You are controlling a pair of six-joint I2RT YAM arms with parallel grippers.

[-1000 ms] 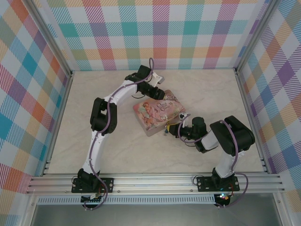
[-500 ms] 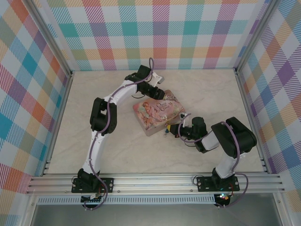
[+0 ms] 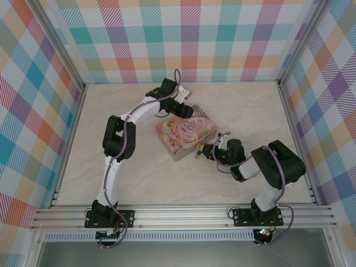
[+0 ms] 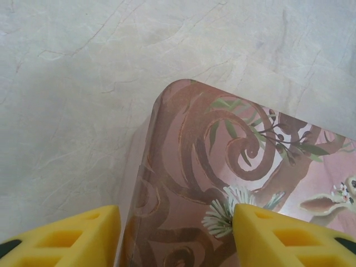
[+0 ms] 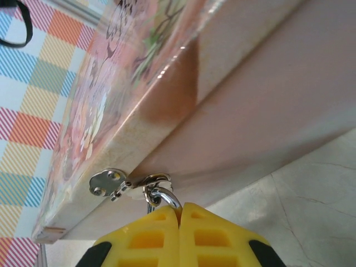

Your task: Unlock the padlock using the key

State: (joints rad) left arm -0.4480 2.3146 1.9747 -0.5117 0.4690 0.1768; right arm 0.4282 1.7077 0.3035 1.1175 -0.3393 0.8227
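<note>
The right gripper (image 5: 179,214), pinched shut on the padlock (image 5: 160,196), may drag the tin (image 5: 250,111) askew, since the left gripper (image 4: 173,225) straddles its corner with jaws apart.

1. A pale, marbled bench (image 3: 245,105) sits inside checked walls (image 3: 183,39) of many colours, with a metal rail (image 3: 183,214) across its near edge.
2. A pink tin (image 3: 183,133) with a picture on its lid lies flat near the middle of the bench, turned at an angle.
3. The left arm (image 3: 118,142) reaches far forward and bends right, and the left gripper (image 3: 188,108) is at the tin's far edge.
4. The right arm (image 3: 273,164) is folded low and points left, with the right gripper (image 3: 201,149) at the tin's near right edge.
5. The jaws of the left gripper are open, those of the right pinched shut.
</note>
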